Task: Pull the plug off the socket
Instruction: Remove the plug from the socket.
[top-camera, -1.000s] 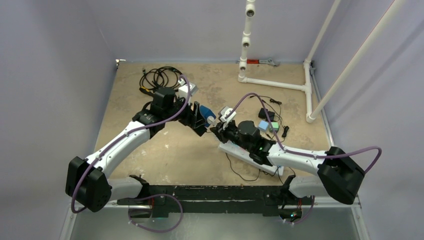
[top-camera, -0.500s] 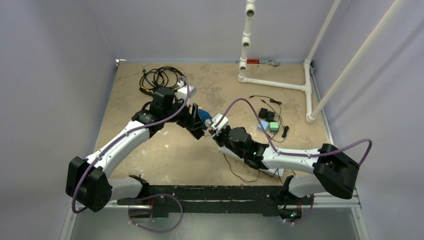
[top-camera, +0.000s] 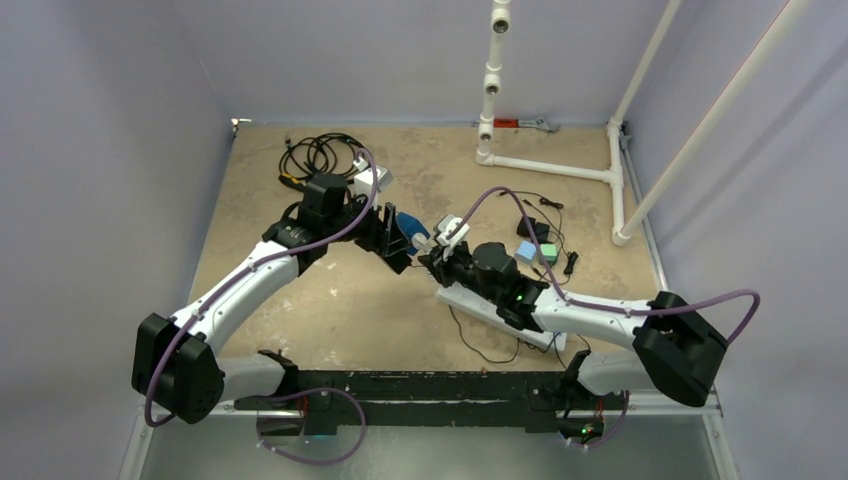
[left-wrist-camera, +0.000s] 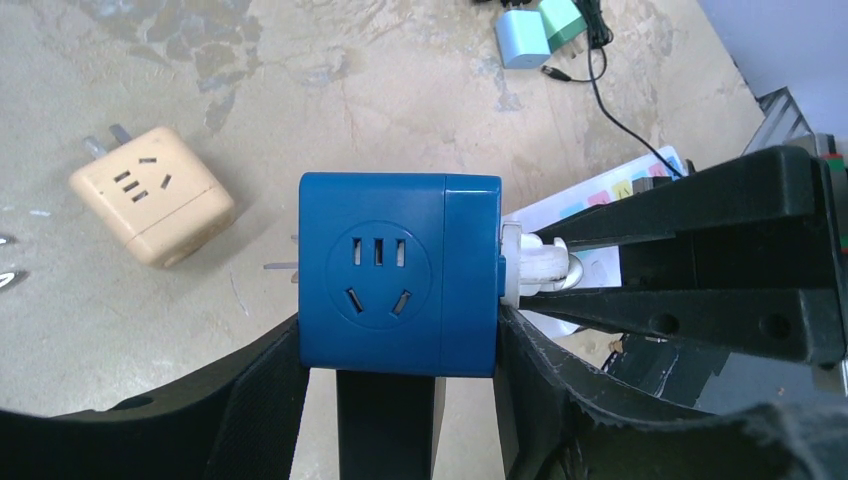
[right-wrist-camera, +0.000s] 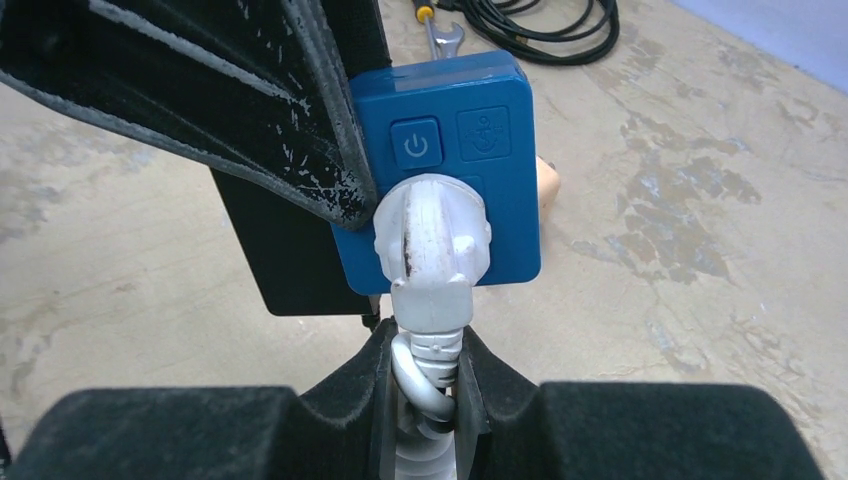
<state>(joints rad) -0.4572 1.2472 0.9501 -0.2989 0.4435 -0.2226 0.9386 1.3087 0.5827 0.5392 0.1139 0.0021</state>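
The socket (left-wrist-camera: 400, 275) is a blue cube held off the table, with my left gripper (left-wrist-camera: 400, 385) shut on its two sides. A white plug (right-wrist-camera: 432, 230) sits in the cube's face beside the power button. My right gripper (right-wrist-camera: 430, 365) is shut on the plug's ribbed neck and looped white cord, just behind the plug body. In the left wrist view the plug (left-wrist-camera: 535, 268) pokes out to the right between the right gripper's black fingers (left-wrist-camera: 690, 320). From above, the socket (top-camera: 410, 222) hangs between the left gripper (top-camera: 395, 238) and the right gripper (top-camera: 436, 258) at mid-table.
A beige socket cube (left-wrist-camera: 150, 195) lies on the table to the left. A white power strip (top-camera: 500, 310) lies under the right arm, with small blue and green chargers (top-camera: 535, 250) and thin black leads nearby. A coiled black cable (top-camera: 320, 155) and a white pipe frame (top-camera: 545, 165) stand at the back.
Half a second ago the right arm had swung left and stretched low; it has come back right to where it was a second ago. The plug still sits in the socket.
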